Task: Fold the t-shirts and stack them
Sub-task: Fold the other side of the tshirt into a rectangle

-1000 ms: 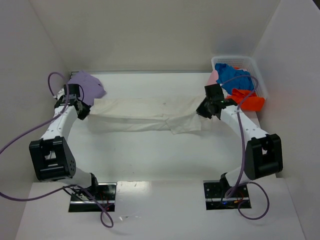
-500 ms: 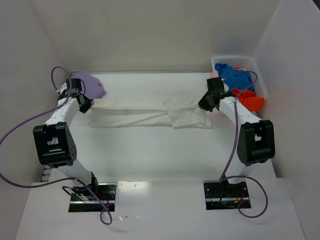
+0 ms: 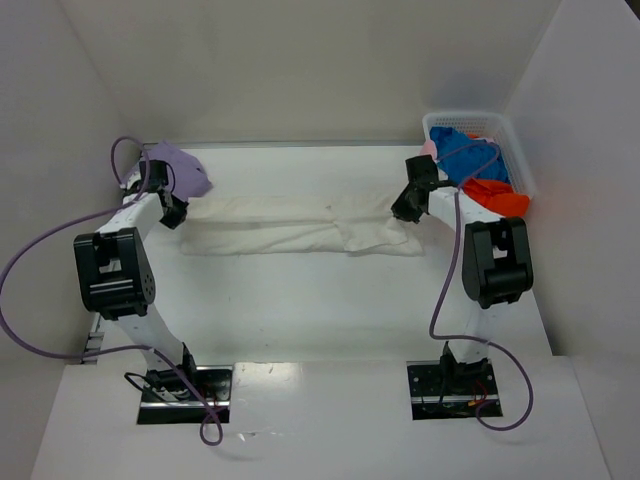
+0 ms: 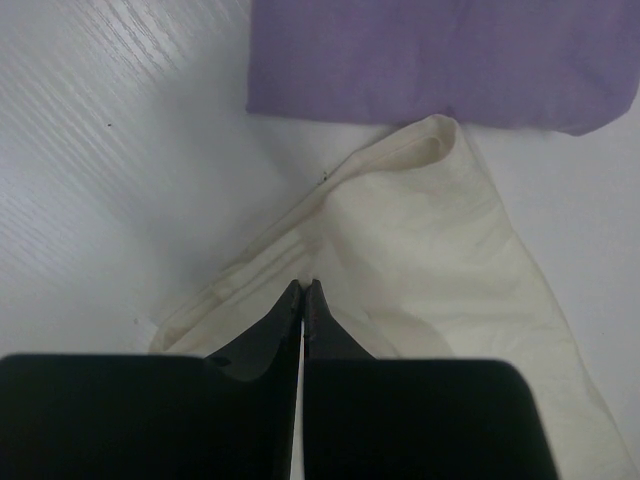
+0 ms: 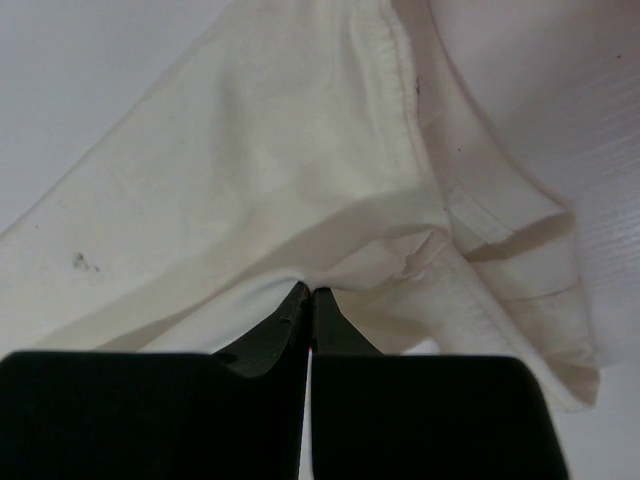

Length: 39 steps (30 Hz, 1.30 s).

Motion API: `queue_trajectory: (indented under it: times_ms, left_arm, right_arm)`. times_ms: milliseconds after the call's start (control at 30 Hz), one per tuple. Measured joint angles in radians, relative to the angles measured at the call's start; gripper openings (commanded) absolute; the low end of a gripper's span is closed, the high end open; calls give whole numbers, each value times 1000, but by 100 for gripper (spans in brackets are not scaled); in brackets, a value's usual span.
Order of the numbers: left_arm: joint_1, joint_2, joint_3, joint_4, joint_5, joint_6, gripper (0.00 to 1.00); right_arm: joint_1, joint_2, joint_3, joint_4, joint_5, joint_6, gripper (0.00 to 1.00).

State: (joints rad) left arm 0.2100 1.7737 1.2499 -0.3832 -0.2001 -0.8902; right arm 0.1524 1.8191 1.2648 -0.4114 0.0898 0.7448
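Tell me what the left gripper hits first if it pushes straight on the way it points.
The off-white t-shirt, at the closed fingers of the left gripper; what it would meet past that cloth I can't tell, as height is unclear.

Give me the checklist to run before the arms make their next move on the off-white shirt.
1. Grip of the left end effector on the off-white shirt: ok, jaws shut on its left end.
2. Grip of the right end effector on that shirt: ok, jaws shut, cloth bunched at the tips.
3. Fold lying flat: not ok, the right end is rumpled, with an overlapping flap.
4. Clearance from the lavender shirt: cannot tell, the off-white corner reaches its edge.
5. Clearance from the basket: ok, the off-white shirt lies apart from it.
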Motion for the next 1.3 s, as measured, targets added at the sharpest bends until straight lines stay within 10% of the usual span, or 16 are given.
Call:
queue_trajectory:
  times_ms: [267, 733, 1300]
  left_arm:
    - [5, 75, 2, 4, -6, -3, 2]
    - [21, 41, 14, 40, 13, 103, 88]
    - [21, -271, -183, 45, 146, 236, 92]
  right_arm:
    - [0, 79, 53, 8, -1, -12, 4]
    - [-11, 89, 67, 54, -15, -110, 75]
    - [-3, -147, -64, 87, -167, -169, 79]
